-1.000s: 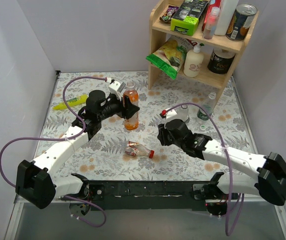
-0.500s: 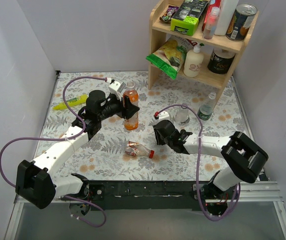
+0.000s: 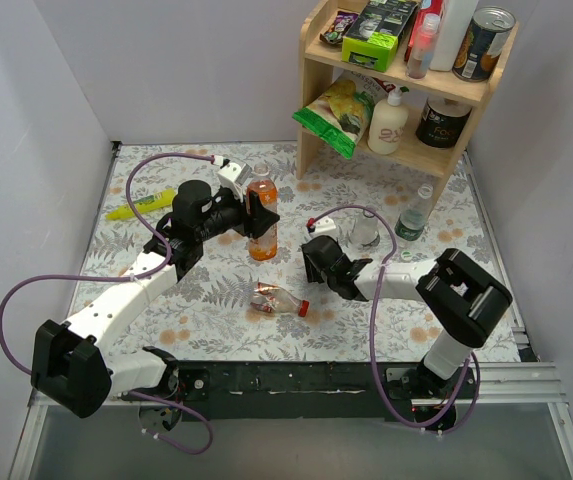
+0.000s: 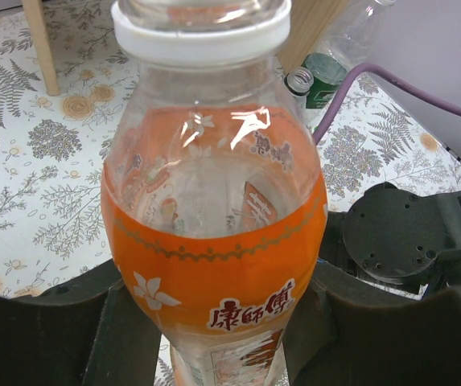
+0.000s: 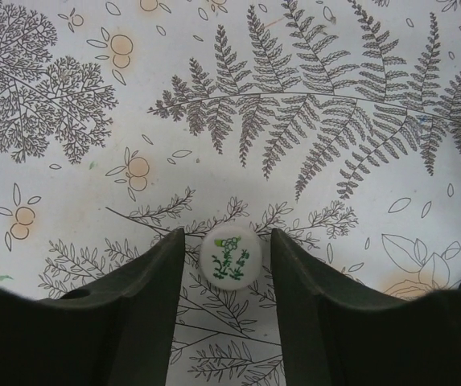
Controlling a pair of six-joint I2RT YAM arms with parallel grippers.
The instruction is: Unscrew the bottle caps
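My left gripper (image 3: 257,222) is shut on the orange-labelled bottle (image 3: 262,212), which is held up above the table. In the left wrist view the fingers (image 4: 61,330) press both sides of this bottle (image 4: 214,241), whose white neck ring (image 4: 202,36) is at the top edge. My right gripper (image 3: 318,264) points down at the table. In the right wrist view it (image 5: 228,257) is open around a whitish cap (image 5: 230,256) with green print that lies on the cloth, with a small gap on each side. A reddish-labelled bottle (image 3: 274,299) lies on its side with a red cap (image 3: 304,308).
A green-labelled bottle (image 3: 413,215) and a clear bottle (image 3: 366,232) stand by the wooden shelf (image 3: 398,82), which holds tins, a pump bottle and snack bags. A yellow-green object (image 3: 138,204) lies at the far left. Walls close in both sides.
My right arm has folded and swung left, bringing its gripper down to the table beside the lying bottle. The left arm and the orange bottle have not moved.
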